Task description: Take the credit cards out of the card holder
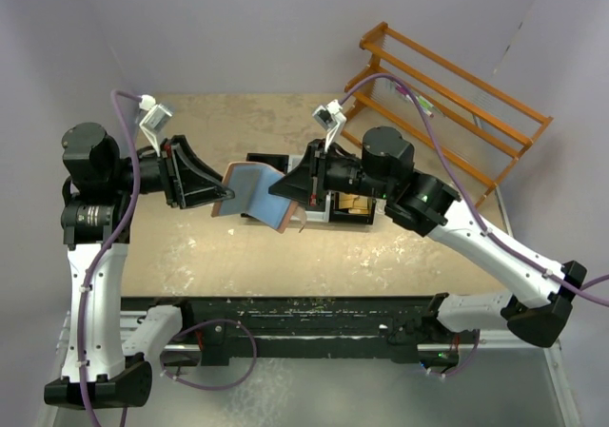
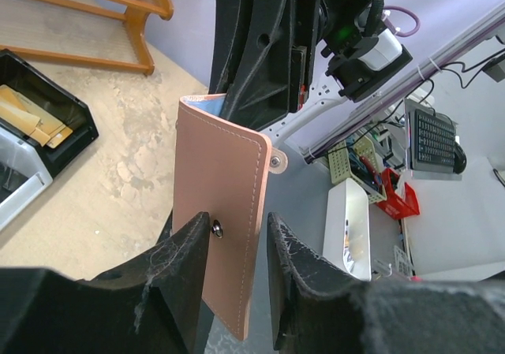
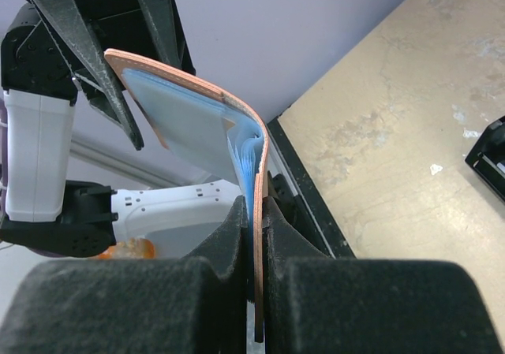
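We see the card holder (image 1: 252, 191) held up in the air above the counter (image 1: 285, 256), between the two arms and touching nothing else. It is spread open, with the reddish-brown outside facing down and toward the arm bases and the light blue lining facing up and away.

The left pincer (image 1: 224, 197) is part open around the holder's left flap. In the left wrist view its two dark fingers (image 2: 185, 267) stand on either side of that flap (image 2: 225, 212), one just at the metal snap stud (image 2: 216, 228). The flap rises upright from between them.

The right pincer (image 1: 284, 191) is clamped tight on the other flap. From its own camera the pincer (image 3: 254, 212) shows almost no gap, only the thin brown leather and blue lining squeezed between the pads. Above the pads the holder (image 3: 189, 117) curves over toward the left arm, so the fold sits just above the right pincer.

The credit cards (image 3: 246, 155) seem to be the thin pale layers stacked inside at the fold, still in the lining, though the view is too edge-on for us to be sure.

Behind the right pincer a black bin (image 1: 350, 208) rests on the counter with tan-yellow paper pieces (image 2: 28, 116) in it. An orange wooden rack (image 1: 447, 104) stands at the far right corner.
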Robot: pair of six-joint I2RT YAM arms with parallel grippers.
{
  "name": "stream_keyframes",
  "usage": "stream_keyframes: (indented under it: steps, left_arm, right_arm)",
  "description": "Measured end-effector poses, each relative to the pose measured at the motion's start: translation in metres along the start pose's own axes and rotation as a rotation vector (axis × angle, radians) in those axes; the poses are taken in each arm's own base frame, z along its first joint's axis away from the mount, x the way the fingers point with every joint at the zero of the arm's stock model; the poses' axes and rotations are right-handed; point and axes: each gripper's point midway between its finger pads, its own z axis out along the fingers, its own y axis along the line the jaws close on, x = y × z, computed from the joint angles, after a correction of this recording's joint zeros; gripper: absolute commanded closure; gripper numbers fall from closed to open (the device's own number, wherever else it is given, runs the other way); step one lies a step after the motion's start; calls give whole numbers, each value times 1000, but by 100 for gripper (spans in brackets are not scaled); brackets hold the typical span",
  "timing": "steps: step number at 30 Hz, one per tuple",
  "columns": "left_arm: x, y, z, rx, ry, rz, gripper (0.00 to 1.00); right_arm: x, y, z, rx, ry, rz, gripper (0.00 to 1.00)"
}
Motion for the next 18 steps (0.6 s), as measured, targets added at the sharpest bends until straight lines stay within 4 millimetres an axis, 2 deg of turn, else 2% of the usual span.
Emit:
stream_keyframes:
  steps: [18]
  left_arm:
    - [7, -9, -2, 47, 30, 0, 66]
  right_arm:
    - [-2, 2, -2, -4, -6, -10, 100]
